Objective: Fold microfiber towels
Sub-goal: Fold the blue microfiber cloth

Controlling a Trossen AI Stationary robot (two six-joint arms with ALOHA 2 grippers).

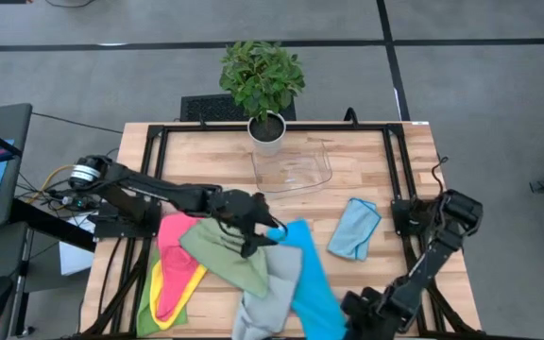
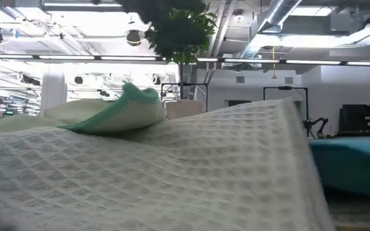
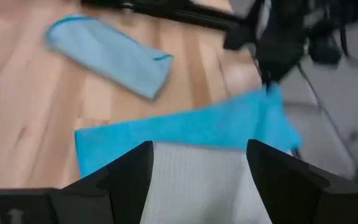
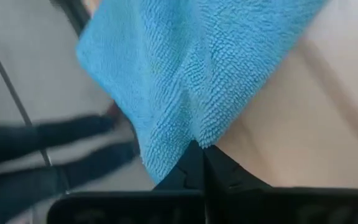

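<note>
Blue towel (image 4: 191, 68) | bright, nubby, creased | pinched by right hand (image 4: 199, 149)

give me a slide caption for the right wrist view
Right gripper shut on the bright blue towel at the table's edge.

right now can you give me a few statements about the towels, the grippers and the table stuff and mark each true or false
1. The right gripper is shut on the bright blue microfiber towel. True.
2. The left gripper is shut. False: its fingers stand apart over the light grey towel.
3. The clear plastic tray holds a folded towel. False: it holds none.
4. A folded light blue towel lies apart from the towel pile. True.
5. The potted green plant has tipped over. False: it stands upright.
</note>
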